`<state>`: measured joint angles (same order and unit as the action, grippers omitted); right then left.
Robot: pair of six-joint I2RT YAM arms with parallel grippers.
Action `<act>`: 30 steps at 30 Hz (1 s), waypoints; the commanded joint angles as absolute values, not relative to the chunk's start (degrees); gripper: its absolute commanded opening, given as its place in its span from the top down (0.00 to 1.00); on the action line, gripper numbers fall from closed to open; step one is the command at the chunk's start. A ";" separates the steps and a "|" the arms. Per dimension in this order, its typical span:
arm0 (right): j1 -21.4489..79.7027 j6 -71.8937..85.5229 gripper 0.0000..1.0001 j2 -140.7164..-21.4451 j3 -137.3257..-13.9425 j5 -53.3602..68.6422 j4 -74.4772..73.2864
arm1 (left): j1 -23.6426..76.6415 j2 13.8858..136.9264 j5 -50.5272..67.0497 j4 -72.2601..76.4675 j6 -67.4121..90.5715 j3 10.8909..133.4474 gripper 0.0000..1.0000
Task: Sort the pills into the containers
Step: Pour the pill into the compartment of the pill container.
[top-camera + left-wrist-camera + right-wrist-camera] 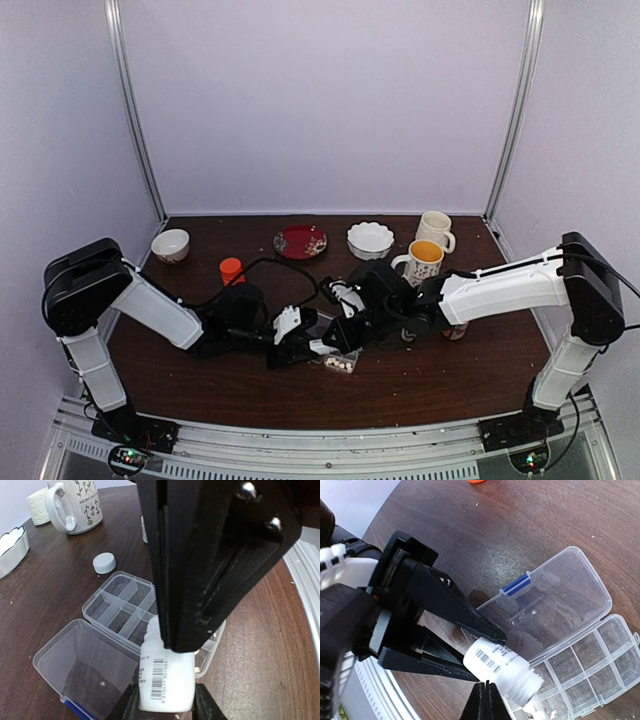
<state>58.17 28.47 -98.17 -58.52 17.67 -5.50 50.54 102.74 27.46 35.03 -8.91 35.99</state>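
Left gripper (165, 707): I grip the white pill bottle (165, 677), pill box (95, 611) beneath.
Right gripper (484, 694): closed, empty.

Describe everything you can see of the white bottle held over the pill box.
The white bottle is small, opaque plastic, with a barcode label on its side and a threaded neck with no cap on. The left gripper clamps its body between two black fingers. It lies tilted, mouth over the open cells of the clear pill box. The shut right gripper has its tip just beside it.
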 commanded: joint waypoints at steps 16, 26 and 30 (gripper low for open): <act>58.54 26.31 1.00 -98.01 -62.41 12.77 -12.13 | 51.06 101.79 27.04 35.95 -8.27 36.91 1.00; 58.56 26.53 1.00 -96.86 -62.17 13.94 -10.77 | 51.06 102.11 27.13 35.44 -8.44 37.39 1.00; 58.56 25.91 1.00 -101.24 -63.56 13.22 -13.92 | 51.06 102.14 27.16 35.42 -8.50 37.43 1.00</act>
<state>58.24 26.74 -97.36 -61.71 14.55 -11.00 50.74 102.74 26.72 33.95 -8.86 36.01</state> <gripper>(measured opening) 0.004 0.312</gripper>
